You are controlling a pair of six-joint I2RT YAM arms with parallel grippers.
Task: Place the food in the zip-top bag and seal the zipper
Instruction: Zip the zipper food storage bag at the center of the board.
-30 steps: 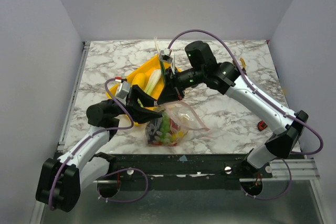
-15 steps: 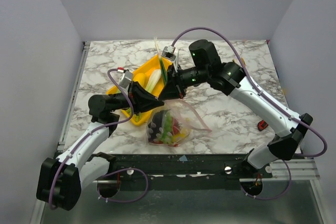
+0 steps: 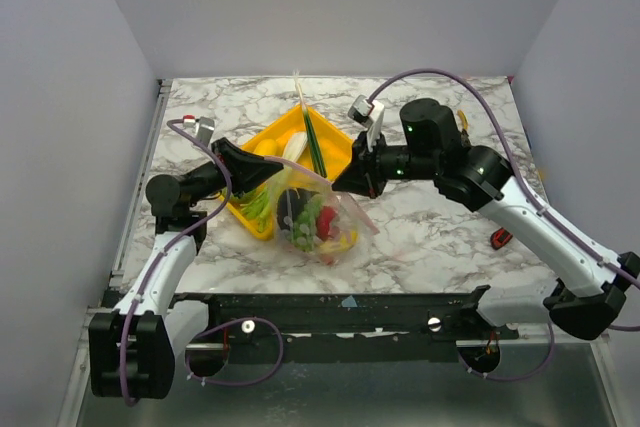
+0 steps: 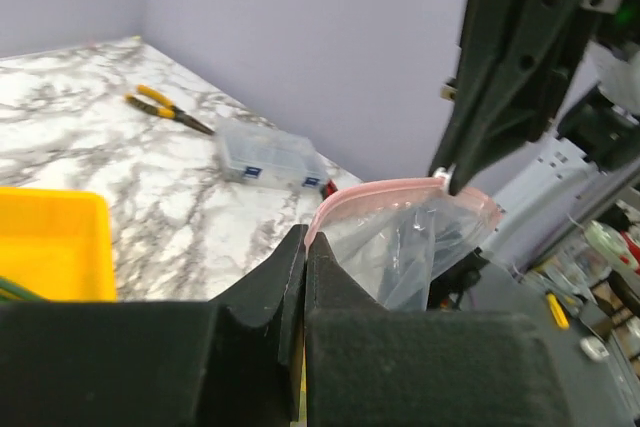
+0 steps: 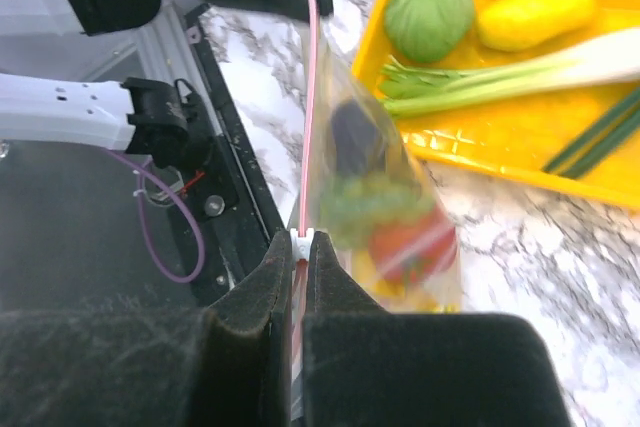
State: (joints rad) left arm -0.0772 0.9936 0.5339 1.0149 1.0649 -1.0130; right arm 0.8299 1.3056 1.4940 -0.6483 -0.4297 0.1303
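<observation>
Both ends of the zipper (image 3: pixel 310 179) are pinched in our top view: left gripper (image 3: pixel 272 171) at 9 o'clock, right gripper (image 3: pixel 342 185) at 3. The zip-top bag (image 3: pixel 345 209) is at 6, with food (image 3: pixel 322 225) inside, beside the yellow tray (image 3: pixel 335 144). Left wrist: we see jaws pressed together on the strip. Right wrist: likewise; cabbage (image 5: pixel 430 15) and leek (image 5: pixel 500 75) lie in the tray.

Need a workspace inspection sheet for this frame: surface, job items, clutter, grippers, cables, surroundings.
Surface: marble table, grey-veined.
Job's things: zip-top bag with food inside, stretched between both grippers by its zipper; cabbage, leeks and a yellow piece in the yellow tray.
Clutter: pliers, clear box, small red item on the table's right side.
Grippers: left gripper shut on the zipper; right gripper shut on the zipper.
Cables: purple cables loop off both arms.
Surroundings: plain grey walls; a cluttered area beyond the table.
</observation>
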